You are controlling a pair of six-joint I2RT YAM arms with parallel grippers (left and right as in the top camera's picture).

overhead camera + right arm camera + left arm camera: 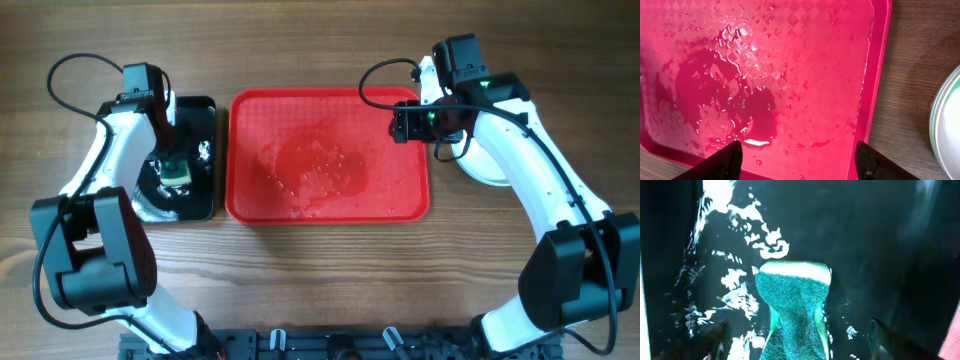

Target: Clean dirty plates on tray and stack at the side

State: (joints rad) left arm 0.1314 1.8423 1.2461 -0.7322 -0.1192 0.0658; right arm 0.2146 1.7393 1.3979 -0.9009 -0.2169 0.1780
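The red tray (330,205) lies at the table's middle, wet, with no plate on it; it fills the right wrist view (790,60). The plates (487,172) are stacked on the table to the right of the tray, mostly hidden under my right arm. Their pale rims show at the right edge of the right wrist view (946,125). My right gripper (405,122) (797,160) is open and empty above the tray's right part. My left gripper (176,165) (800,342) is open over the black tray, its fingers apart on either side of a green sponge (795,305).
The black tray (200,125) stands left of the red tray, wet, with the green sponge (177,172) lying in it. A puddle (730,105) and droplets cover the red tray's floor. Bare wood table surrounds both trays.
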